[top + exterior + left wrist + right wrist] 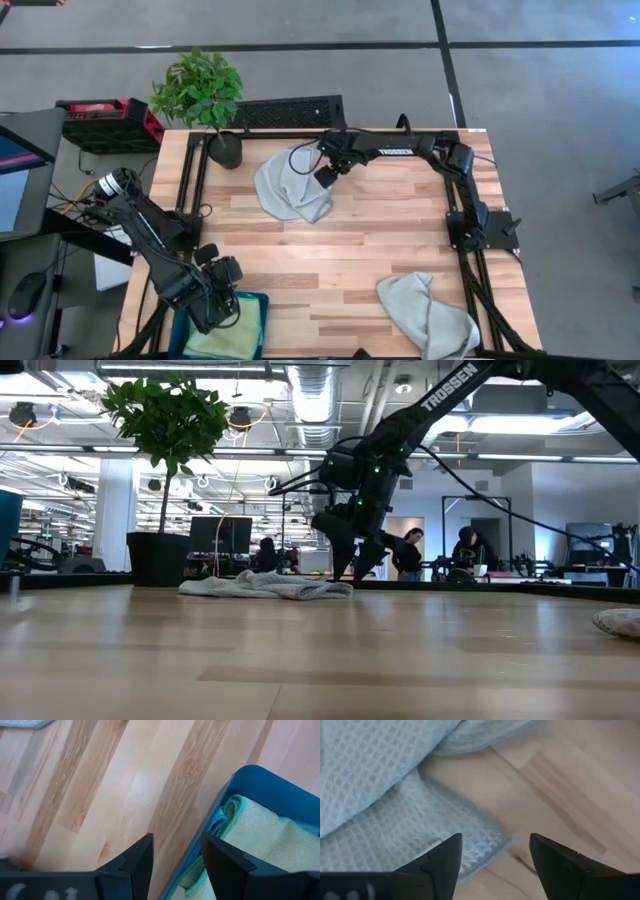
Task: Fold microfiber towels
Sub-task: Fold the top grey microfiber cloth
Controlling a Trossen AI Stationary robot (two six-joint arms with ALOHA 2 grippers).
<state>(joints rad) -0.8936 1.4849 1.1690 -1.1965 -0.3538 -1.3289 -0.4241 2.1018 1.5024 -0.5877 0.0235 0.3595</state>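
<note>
1. My right hand (325, 176) hangs released over the far grey towel (290, 185), at its right edge; a towel corner (485, 842) lies just beside the fingertips.
2. That towel sprawls left of the hand, crumpled on the desk (350, 240).
3. My left hand (222, 300), also released, waits over the teal bin (255, 305), which holds the green towel (260, 835).
4. The second grey towel (425, 312) lies near-right, well apart from both hands.

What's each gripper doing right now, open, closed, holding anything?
Left gripper: open, empty, over the rim of the teal bin.
Right gripper: open, empty, above the edge of a grey towel.
</note>
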